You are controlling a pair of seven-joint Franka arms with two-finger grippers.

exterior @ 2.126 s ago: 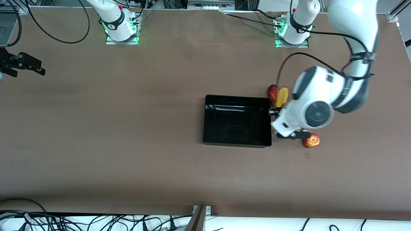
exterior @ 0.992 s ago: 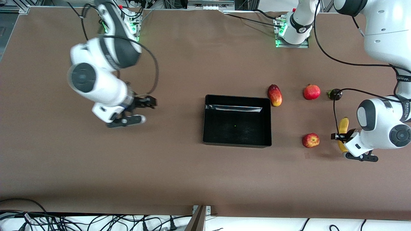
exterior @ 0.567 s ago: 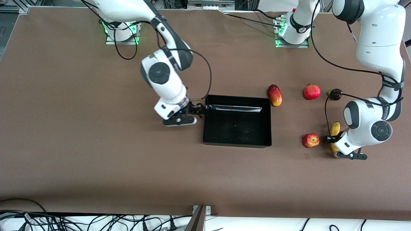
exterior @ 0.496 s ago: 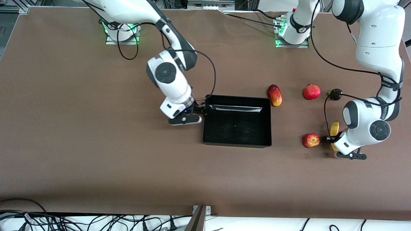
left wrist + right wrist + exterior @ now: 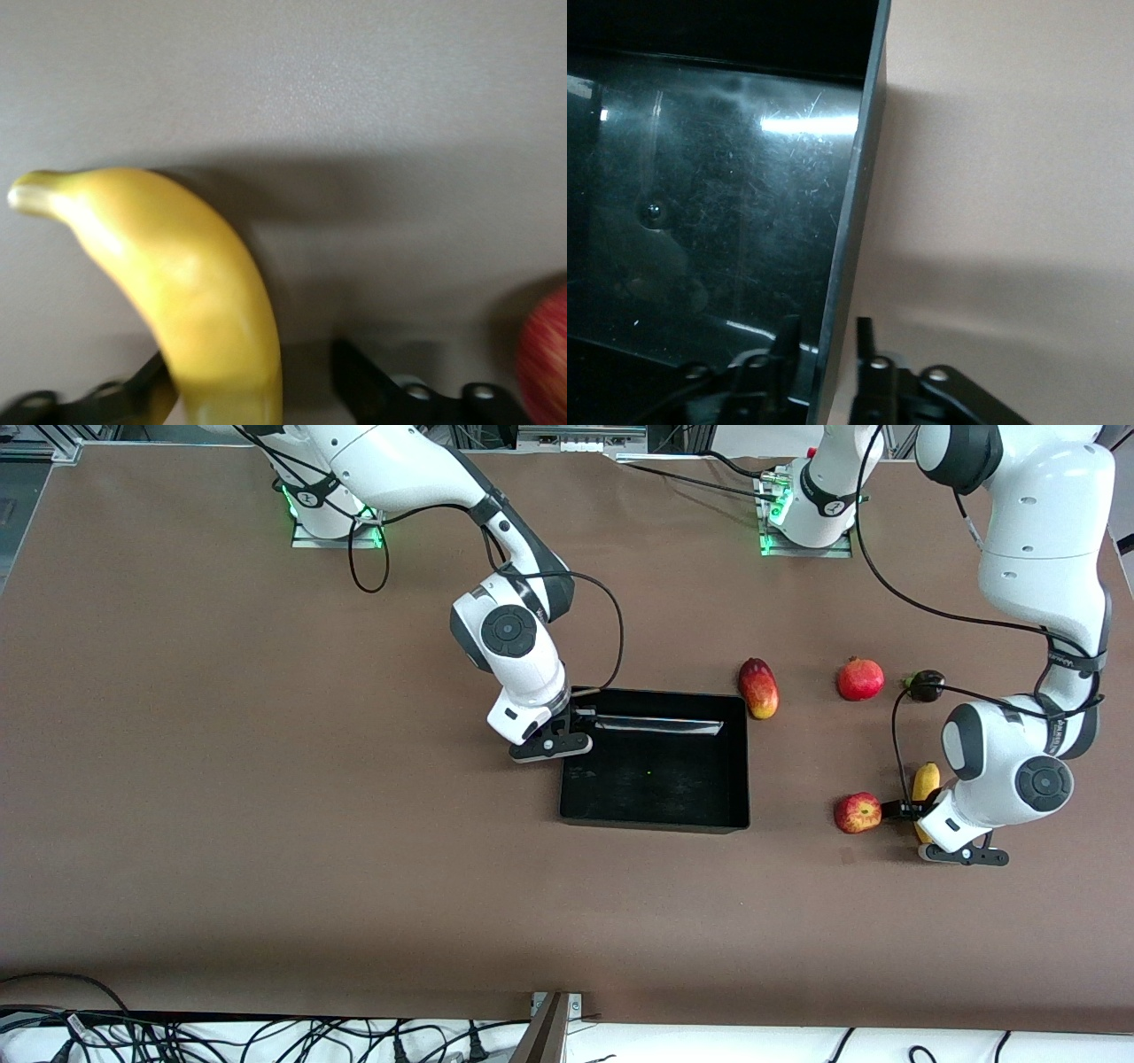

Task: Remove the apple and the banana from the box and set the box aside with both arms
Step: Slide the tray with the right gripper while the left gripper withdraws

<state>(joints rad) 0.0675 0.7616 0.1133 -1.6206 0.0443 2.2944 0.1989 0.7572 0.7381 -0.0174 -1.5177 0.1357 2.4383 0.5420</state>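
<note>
Right end effector pinched narrow, left end effector spread

Glossy, scratched black plastic box on matt brown table

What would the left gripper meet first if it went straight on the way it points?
Probably the banana: the left gripper, open around it, points down at it low over the table, though depth is uncertain.

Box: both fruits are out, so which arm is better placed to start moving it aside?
Right. The right pincer already straddles the box wall at the right arm's end, one finger on each side. The left pincer is down at the banana beside the apple, well away from the box.
</note>
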